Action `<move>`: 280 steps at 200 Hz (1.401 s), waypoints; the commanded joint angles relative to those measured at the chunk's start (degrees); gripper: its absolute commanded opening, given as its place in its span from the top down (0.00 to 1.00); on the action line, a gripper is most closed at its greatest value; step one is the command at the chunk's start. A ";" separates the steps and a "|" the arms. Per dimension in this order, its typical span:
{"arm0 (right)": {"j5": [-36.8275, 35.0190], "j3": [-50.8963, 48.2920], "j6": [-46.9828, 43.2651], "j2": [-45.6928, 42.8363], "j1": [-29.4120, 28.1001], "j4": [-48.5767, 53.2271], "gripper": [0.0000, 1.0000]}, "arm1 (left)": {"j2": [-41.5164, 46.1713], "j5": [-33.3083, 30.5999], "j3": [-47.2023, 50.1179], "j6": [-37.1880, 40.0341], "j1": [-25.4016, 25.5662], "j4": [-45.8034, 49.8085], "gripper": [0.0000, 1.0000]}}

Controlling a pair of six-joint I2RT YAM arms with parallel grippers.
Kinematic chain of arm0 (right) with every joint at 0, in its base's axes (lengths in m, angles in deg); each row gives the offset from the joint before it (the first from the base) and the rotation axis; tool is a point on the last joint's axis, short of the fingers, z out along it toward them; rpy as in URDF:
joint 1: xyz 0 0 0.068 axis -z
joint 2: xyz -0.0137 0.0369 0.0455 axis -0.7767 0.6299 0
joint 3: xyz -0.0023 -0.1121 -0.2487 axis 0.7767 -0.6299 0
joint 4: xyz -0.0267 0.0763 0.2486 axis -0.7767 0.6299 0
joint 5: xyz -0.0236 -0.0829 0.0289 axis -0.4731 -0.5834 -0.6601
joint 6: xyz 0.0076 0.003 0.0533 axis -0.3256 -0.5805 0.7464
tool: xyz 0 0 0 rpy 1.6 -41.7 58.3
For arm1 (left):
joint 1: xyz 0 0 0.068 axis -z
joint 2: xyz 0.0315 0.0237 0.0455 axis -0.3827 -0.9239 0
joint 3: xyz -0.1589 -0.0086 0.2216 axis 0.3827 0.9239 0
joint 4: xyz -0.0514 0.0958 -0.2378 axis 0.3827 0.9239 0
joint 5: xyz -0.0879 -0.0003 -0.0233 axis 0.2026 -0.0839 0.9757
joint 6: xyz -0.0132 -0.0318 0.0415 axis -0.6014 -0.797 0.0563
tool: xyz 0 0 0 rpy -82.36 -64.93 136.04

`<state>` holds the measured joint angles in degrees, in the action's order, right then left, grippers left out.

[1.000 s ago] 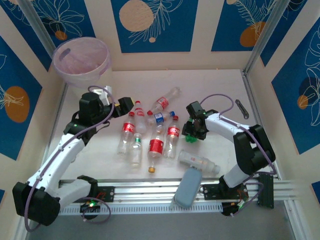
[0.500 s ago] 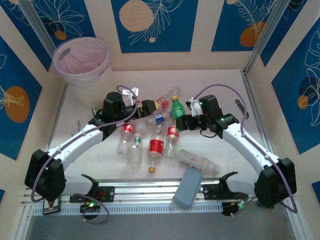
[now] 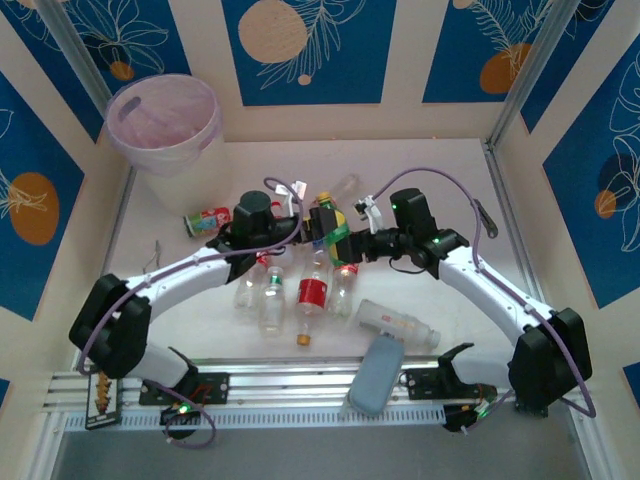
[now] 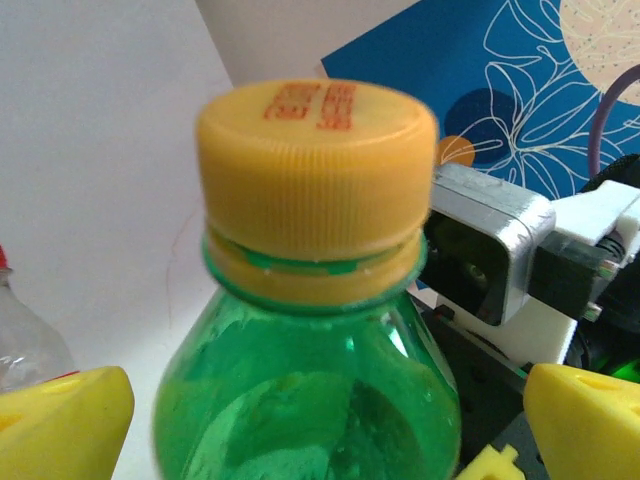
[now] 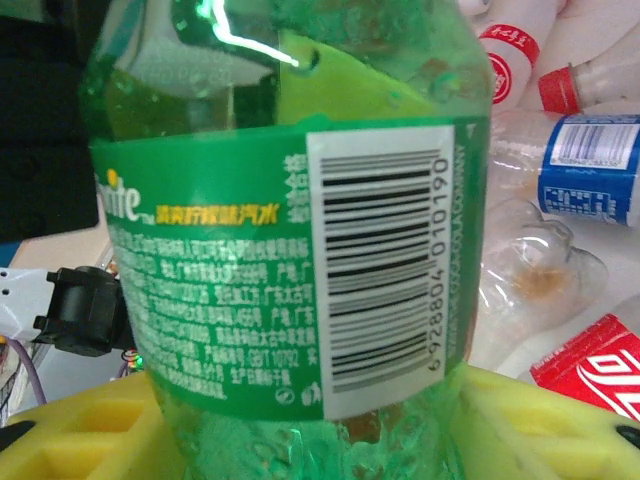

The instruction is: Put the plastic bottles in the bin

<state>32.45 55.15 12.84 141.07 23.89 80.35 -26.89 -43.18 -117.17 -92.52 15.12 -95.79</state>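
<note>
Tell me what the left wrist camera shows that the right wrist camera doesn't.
Left wrist camera: a yellow cap, the blue patterned wall, and the left gripper standing open. Right wrist camera: a label with a barcode, a blue-labelled bottle and red-labelled bottles lying beyond, and the right gripper clamped around the green bottle. Both: the same green bottle, close up.

Green bottle (image 3: 335, 228) upright, above the pile, yellow cap (image 4: 315, 165) on, green label and barcode facing the right wrist camera; clear red-labelled bottles (image 3: 313, 293) lying clustered just below it; a blue-labelled bottle (image 5: 590, 170) among them; a bigger clear bottle (image 3: 397, 322) on its side further right; a lone red-labelled bottle (image 3: 207, 220) lying near the bin (image 3: 175, 160), pale pink, translucent, upright at far left.
</note>
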 commanded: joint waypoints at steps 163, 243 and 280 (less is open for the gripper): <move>-1.48 0.33 -2.28 -7.15 4.92 9.55 0.01 | -2.11 -4.25 -3.70 5.89 -1.57 6.63 0.54; -7.78 -8.58 8.38 -19.32 22.21 10.80 0.00 | -4.24 -3.20 -32.14 25.49 -13.96 34.32 0.93; -10.27 -9.39 7.54 -19.12 22.52 13.46 0.01 | -7.18 -4.97 -48.06 31.10 -23.69 42.71 1.00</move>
<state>23.90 46.56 19.72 122.69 46.12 91.15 -32.52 -47.09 -156.87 -67.98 -3.45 -61.17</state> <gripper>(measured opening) 0.995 0.551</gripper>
